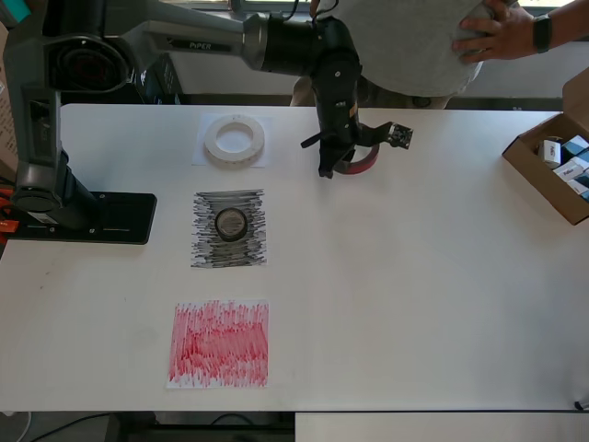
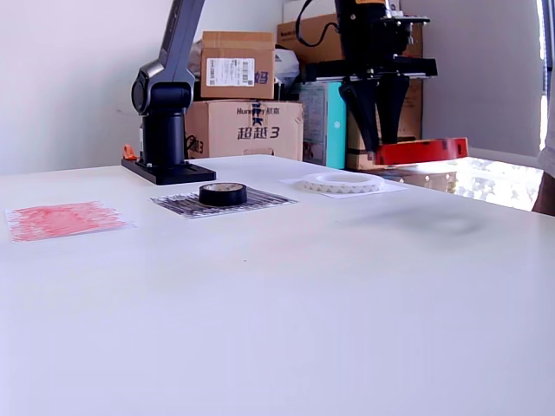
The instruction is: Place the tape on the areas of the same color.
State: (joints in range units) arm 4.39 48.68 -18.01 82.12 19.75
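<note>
My gripper (image 1: 338, 166) is shut on the dark-red tape roll (image 1: 361, 163) and holds it in the air above the table; it also shows in the exterior view (image 2: 379, 149) with the red roll (image 2: 422, 151) hanging level. The white tape ring (image 1: 234, 140) lies on the faint white patch (image 1: 202, 157), seen in the exterior view too (image 2: 341, 182). The small black roll (image 1: 231, 224) sits on the black scribbled patch (image 1: 204, 244), also in the exterior view (image 2: 223, 193). The red scribbled patch (image 1: 219, 343) lies bare near the front edge (image 2: 61, 219).
The arm's black base (image 1: 78, 216) stands at the overhead view's left. An open cardboard box (image 1: 552, 180) with small packs sits at the right edge. A person (image 1: 442, 37) stands behind the table. Cardboard boxes (image 2: 243, 95) are stacked behind in the exterior view.
</note>
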